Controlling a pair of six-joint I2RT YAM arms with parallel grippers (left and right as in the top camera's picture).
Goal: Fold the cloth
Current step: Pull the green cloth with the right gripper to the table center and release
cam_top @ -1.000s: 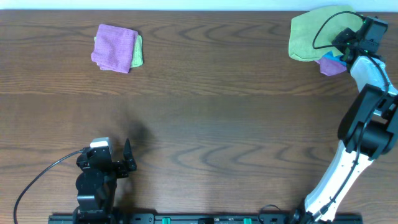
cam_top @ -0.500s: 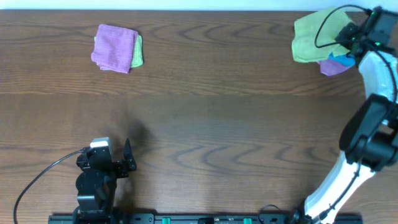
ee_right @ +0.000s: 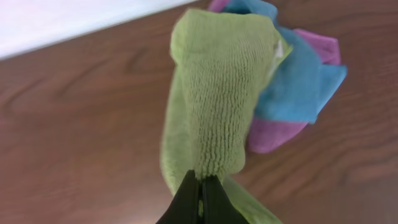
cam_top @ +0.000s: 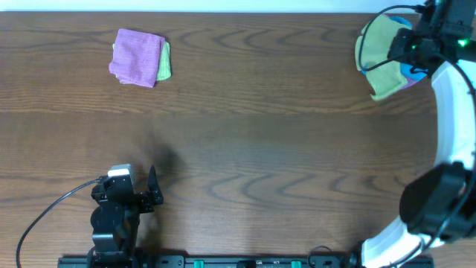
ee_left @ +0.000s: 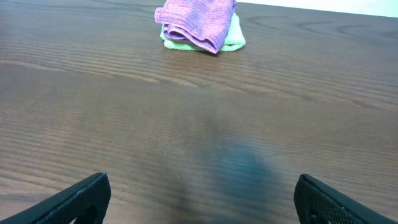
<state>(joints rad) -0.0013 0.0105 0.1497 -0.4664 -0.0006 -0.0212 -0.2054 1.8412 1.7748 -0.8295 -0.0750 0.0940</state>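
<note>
- Progress: no fold is made. The cloth (cam_top: 378,52) sits bunched in the upper right of the overhead view, not spread flat.
- Judged stage: pickup. Left to do: carry the cloth to bare table (cam_top: 282,149), lay it flat, then fold it.
- Right pincer (ee_right: 200,190): jaws together, clamped on a pinched ridge of the cloth at the bottom centre of the right wrist view.
- Cloth relative to the right pincer: it runs from the jaws up the frame, partly covering a blue cloth (ee_right: 301,81) and a purple cloth (ee_right: 280,134) at the upper right. Whether its far edge touches the table cannot be told.
- Left pincer (ee_left: 202,183): jaws wide apart, holding nothing, at the lower left of the overhead view, well apart from the cloth.
- A folded purple stack (cam_top: 136,56) lies at the upper left, untouched.
</note>
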